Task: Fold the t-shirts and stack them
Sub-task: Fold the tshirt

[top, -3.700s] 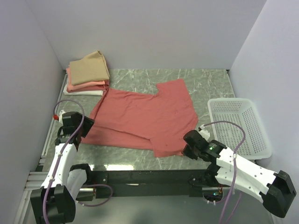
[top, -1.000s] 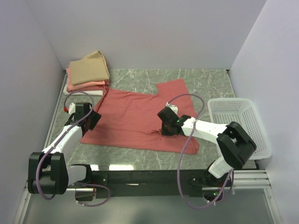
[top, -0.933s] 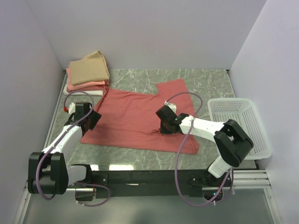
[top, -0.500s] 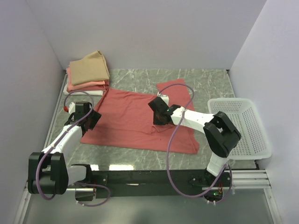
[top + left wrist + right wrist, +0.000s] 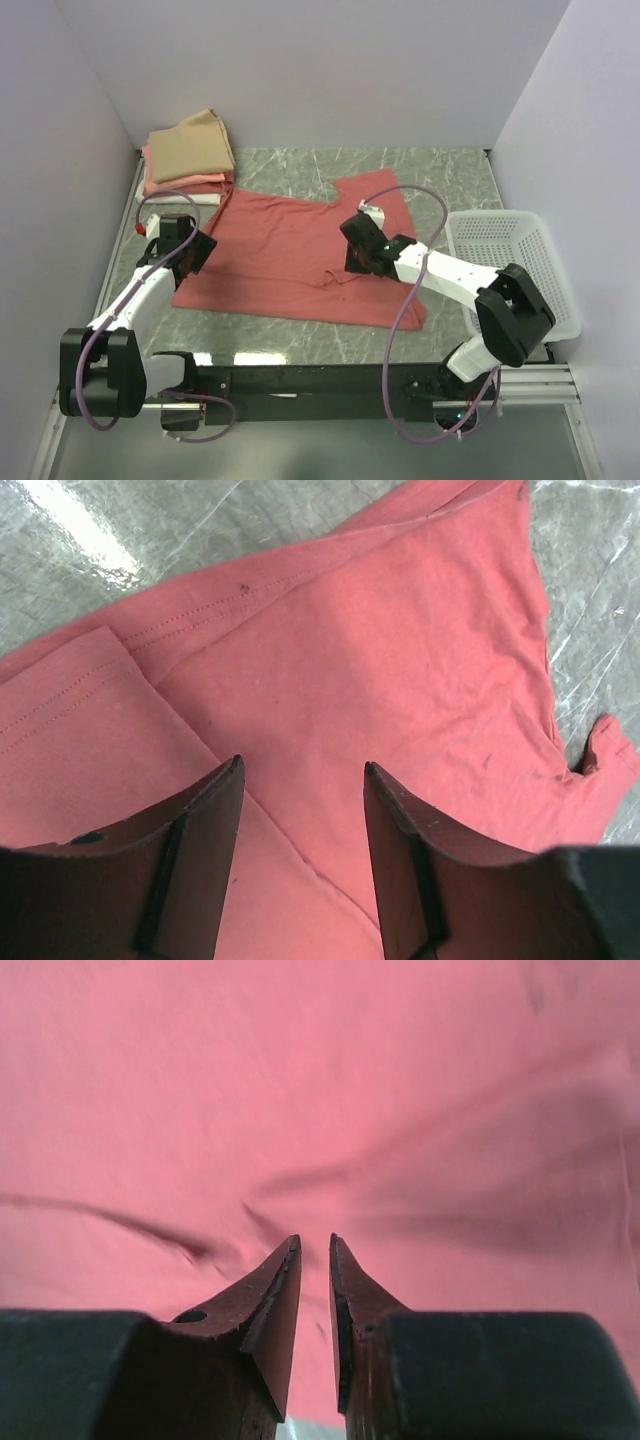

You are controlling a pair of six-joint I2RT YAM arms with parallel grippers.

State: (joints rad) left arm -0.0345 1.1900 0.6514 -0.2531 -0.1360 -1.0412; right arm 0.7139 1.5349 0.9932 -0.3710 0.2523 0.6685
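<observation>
A plain salmon-red t-shirt (image 5: 290, 255) lies spread on the marble table, partly folded, with small wrinkles near its middle. My left gripper (image 5: 196, 252) hovers open over the shirt's left edge, its jaws wide apart above a folded sleeve (image 5: 90, 730), holding nothing. My right gripper (image 5: 362, 257) is low over the shirt's right half (image 5: 320, 1110). Its jaws stand a narrow gap apart with nothing between them. Folded tan (image 5: 192, 145), salmon-pink (image 5: 180, 184) and white (image 5: 180, 198) shirts are stacked at the back left.
A white perforated plastic basket (image 5: 515, 270) stands at the right edge of the table. Grey walls close in the left, back and right sides. Bare marble (image 5: 440, 175) shows behind the shirt and along the front edge.
My right gripper swept from the front right corner over the shirt towards its middle, then drew back a little to the right. The lower right sleeve now lies folded in. The left gripper shifted a little sideways.
</observation>
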